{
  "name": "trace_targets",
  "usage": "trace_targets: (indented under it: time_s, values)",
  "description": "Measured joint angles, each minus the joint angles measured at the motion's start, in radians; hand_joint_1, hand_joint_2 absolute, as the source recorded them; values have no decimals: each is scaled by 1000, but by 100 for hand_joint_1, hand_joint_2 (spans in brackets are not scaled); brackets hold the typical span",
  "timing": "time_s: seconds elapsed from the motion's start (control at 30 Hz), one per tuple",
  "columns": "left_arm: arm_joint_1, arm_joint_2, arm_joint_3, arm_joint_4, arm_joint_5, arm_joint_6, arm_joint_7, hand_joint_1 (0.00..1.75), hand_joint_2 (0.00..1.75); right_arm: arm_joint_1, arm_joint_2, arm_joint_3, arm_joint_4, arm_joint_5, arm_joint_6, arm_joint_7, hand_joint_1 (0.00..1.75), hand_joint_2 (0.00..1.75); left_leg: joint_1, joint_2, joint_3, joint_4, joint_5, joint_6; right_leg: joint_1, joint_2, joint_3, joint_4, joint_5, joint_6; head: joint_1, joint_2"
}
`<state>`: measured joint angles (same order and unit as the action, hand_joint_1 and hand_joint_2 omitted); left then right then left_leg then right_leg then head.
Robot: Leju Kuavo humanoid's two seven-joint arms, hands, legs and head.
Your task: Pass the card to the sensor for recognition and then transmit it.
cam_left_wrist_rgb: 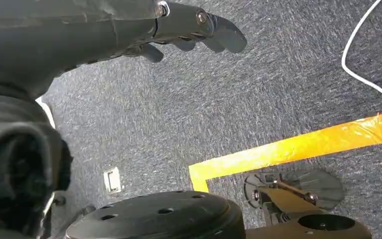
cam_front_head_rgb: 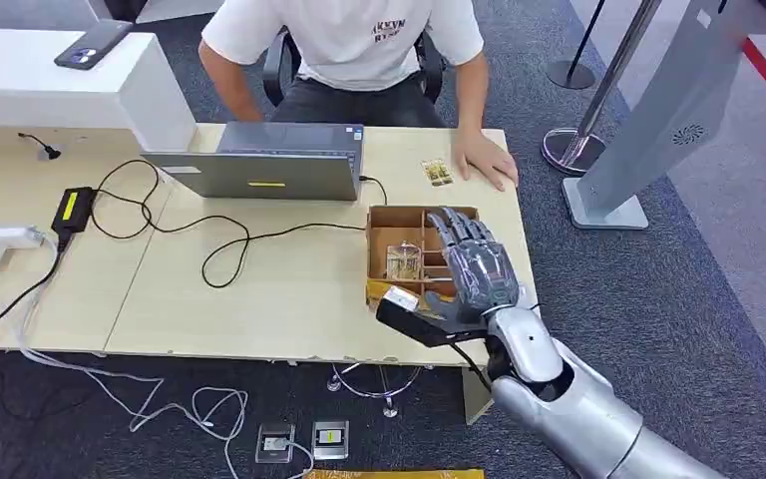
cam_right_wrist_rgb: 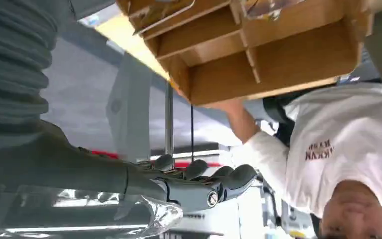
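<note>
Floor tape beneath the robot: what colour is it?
Yellow floor tape, clearest in the left wrist view.

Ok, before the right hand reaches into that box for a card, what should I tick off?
1. Right hand above the cardboard divider box: ok.
2. Right hand empty, fingers apart: ok.
3. Clear-wrapped item sits in a compartment beside the fingers: ok; whether it is a card: cannot tell.
4. Person's hand on the table, apart from the box, beside a small card: ok.
5. Sensor's place: cannot tell.
6. Left hand hangs empty over the carpet: ok.
</note>
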<state>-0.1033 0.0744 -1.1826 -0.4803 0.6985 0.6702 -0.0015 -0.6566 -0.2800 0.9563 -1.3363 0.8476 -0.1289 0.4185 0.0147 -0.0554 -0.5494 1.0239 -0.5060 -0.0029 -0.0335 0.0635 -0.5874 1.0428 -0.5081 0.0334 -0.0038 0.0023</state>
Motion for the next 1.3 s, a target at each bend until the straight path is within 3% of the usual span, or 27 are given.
trace_targets:
  time_s: [1.3]
  values:
    - [-1, 0, 0, 0, 52, 0, -8, 0, 0, -56, 57, 21, 315, -59, -24, -45, 0, 175, 0, 0, 0, 0, 0, 0, 0, 0, 0, 0, 0, 0, 0, 0]
